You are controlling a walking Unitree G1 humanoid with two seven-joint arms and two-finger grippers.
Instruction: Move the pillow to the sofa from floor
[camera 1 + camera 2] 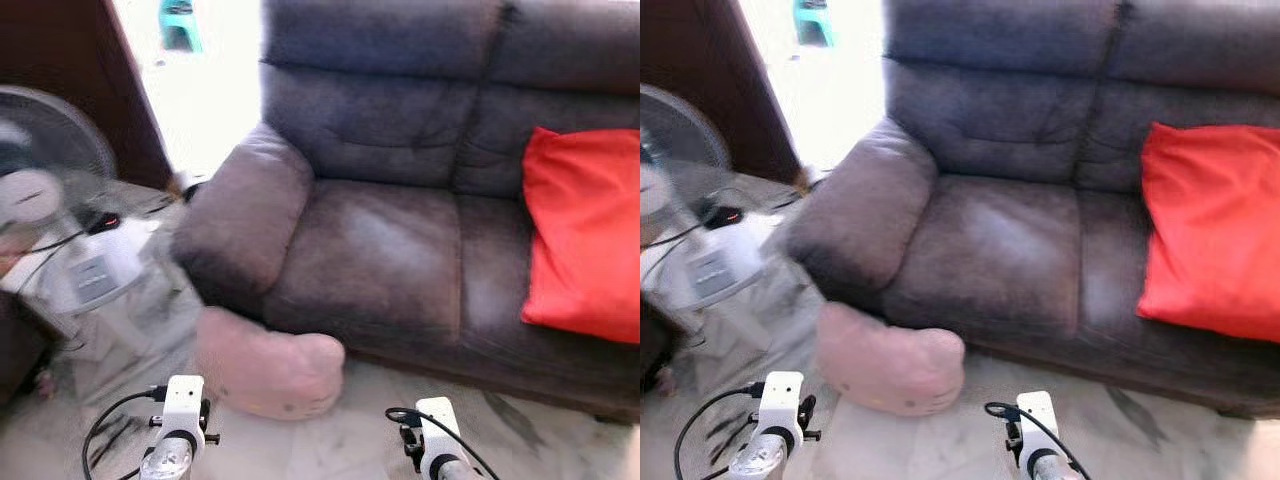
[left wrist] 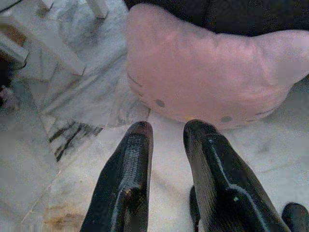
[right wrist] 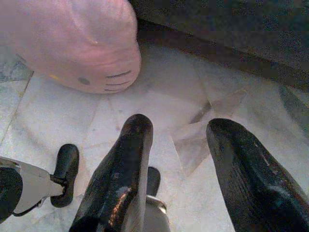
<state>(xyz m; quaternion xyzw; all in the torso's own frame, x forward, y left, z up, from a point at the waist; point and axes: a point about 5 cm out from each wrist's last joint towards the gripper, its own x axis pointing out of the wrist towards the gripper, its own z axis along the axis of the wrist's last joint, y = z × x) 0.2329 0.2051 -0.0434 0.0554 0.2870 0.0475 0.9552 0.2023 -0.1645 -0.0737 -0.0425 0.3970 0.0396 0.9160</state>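
Far out to the left of both grippers stands a pedestal fan [image 1: 45, 190] with its white base on the marble floor [image 1: 330, 445], a dark wooden panel [image 1: 90, 70] behind it and bright daylight coming through the opening beside that. The left gripper [image 2: 164, 133] is held low over the floor with its two black fingers [image 2: 128, 179] a narrow gap apart, nothing between them; the gap is small but clearly there. Just ahead of those fingertips, not touching them, lies the pink pillow [image 2: 203, 72], a soft cushion with small dark dots and whisker-like marks printed on its face. It rests on the floor, pushed up against the front of the grey sofa [image 1: 400, 200], below the sofa's left armrest [image 1: 245, 215]. From the head views the left arm's white wrist sits just in front of the pillow's near edge. The right gripper [image 3: 178, 128] hangs over bare marble with its fingers [image 3: 123, 179] spread wide and empty; the pillow lies ahead of it and off toward the left gripper's side, apart from its tips, while the dark underside of the sofa runs straight ahead of it. Part of the left gripper shows beside the right one's fingers. Further right, on the sofa seat and leaning against the backrest, is a red cushion [image 1: 585, 235], well away from both grippers.
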